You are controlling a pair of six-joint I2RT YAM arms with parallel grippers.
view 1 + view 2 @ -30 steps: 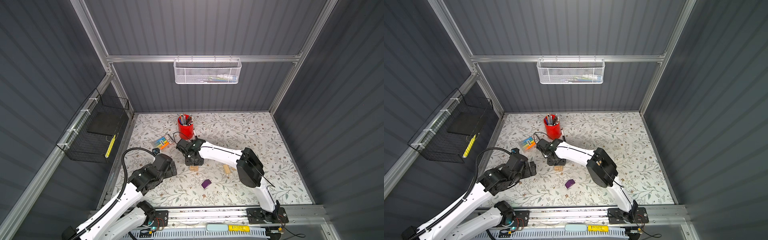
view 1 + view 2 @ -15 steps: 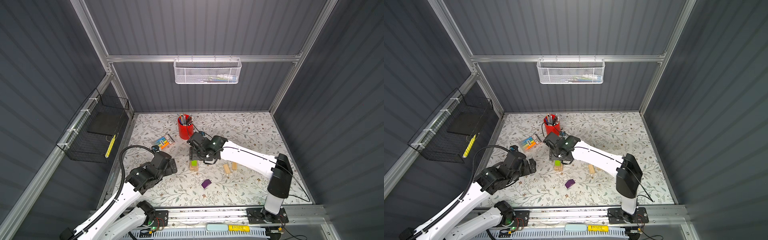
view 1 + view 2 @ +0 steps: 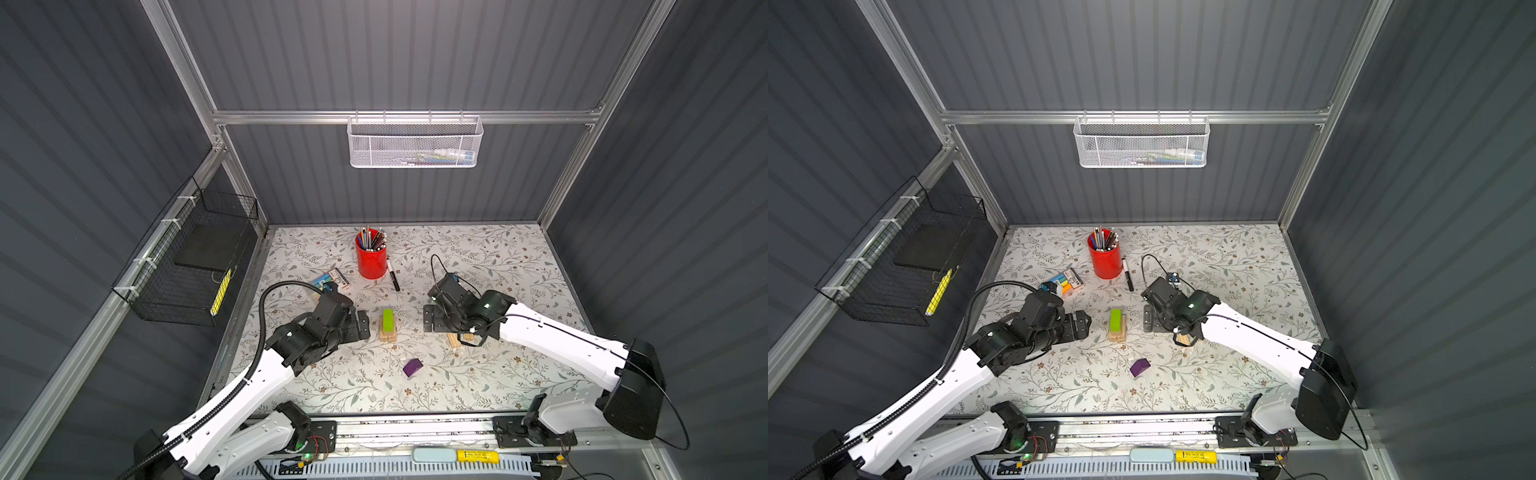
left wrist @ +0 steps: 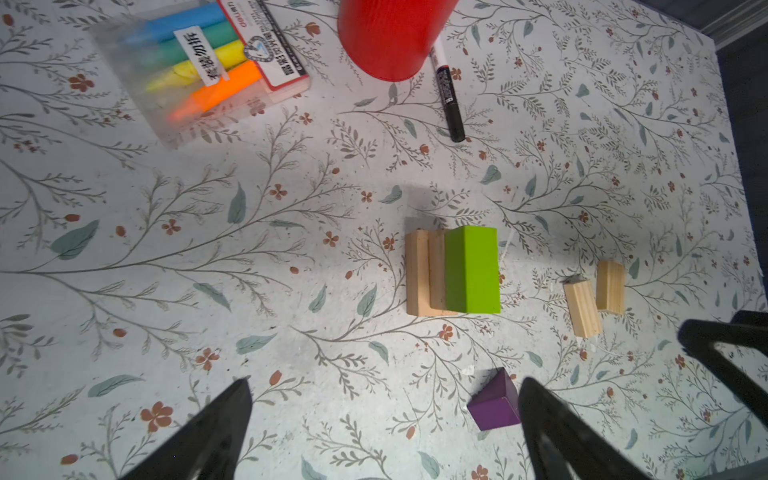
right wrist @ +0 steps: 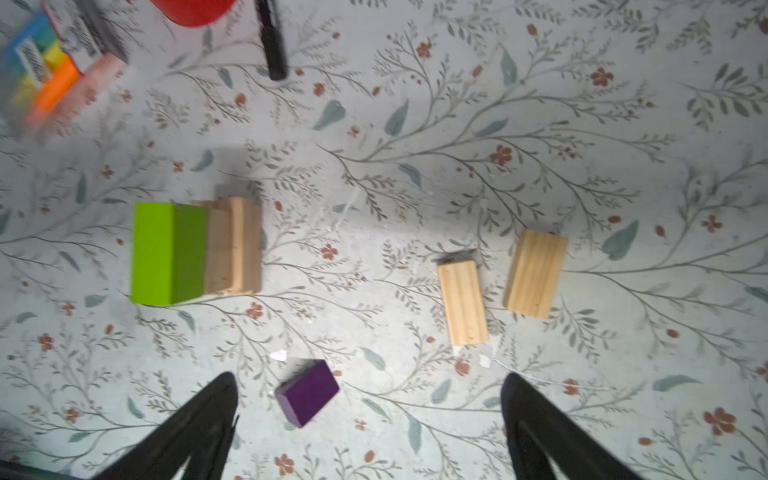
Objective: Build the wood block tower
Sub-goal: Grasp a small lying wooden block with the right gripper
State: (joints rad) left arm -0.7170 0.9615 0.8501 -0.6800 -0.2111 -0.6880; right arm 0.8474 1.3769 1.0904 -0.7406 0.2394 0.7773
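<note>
Tower [image 3: 387,326] stands between left claw [image 3: 362,326] and right claw [image 3: 430,319], touching neither; both gape wide, empty.

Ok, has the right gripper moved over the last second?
Yes. In a top view the right gripper has pulled rightward, from below the red pencil cup and off the wood block tower.

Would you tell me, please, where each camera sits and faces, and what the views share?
Top view: high at the front, looking down at the table and back wall; left arm and right arm show.
Top view: alongside, same direction, same table, same arms.
Left wrist: on the left arm, looking down past its open fingers at the wood block tower.
Right wrist: likewise, past open fingers at loose wood blocks.
Shared: all show the tower and purple block.
</note>
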